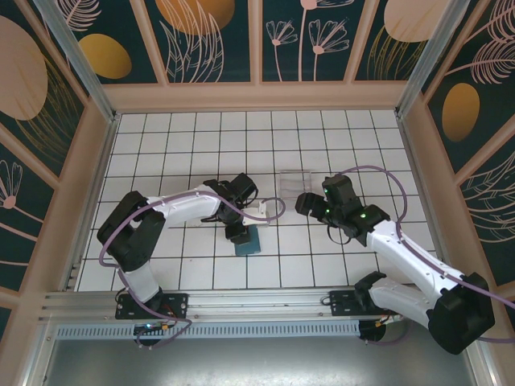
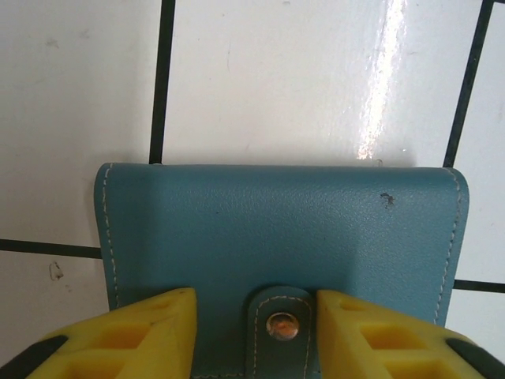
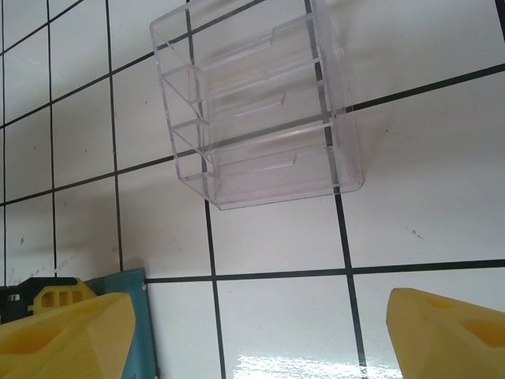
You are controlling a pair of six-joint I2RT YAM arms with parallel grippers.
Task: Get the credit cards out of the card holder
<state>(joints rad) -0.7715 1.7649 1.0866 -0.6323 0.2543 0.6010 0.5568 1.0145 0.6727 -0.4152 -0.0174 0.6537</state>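
The small teal-blue soft card holder point(image 2: 276, 229) lies flat and folded shut on the white tiled table point(image 2: 300, 79), near the front edge and a little left of the middle in the top view. Its rounded strap with a metal snap button point(image 2: 282, 324) is pressed closed on the upper panel. My left gripper point(image 2: 256, 316) is directly above the far left part of this wallet. Its yellow fingers point(image 2: 142, 332) are partly apart, one on each side of the strap. I cannot tell if they touch the leather. My right gripper point(image 3: 260, 332) hangs over bare tiles to the right of the wallet, with fingers spread wide and nothing between them. Beyond it stands a clear transparent plastic tray point(image 3: 260, 103) with several compartments, apart from the wallet.
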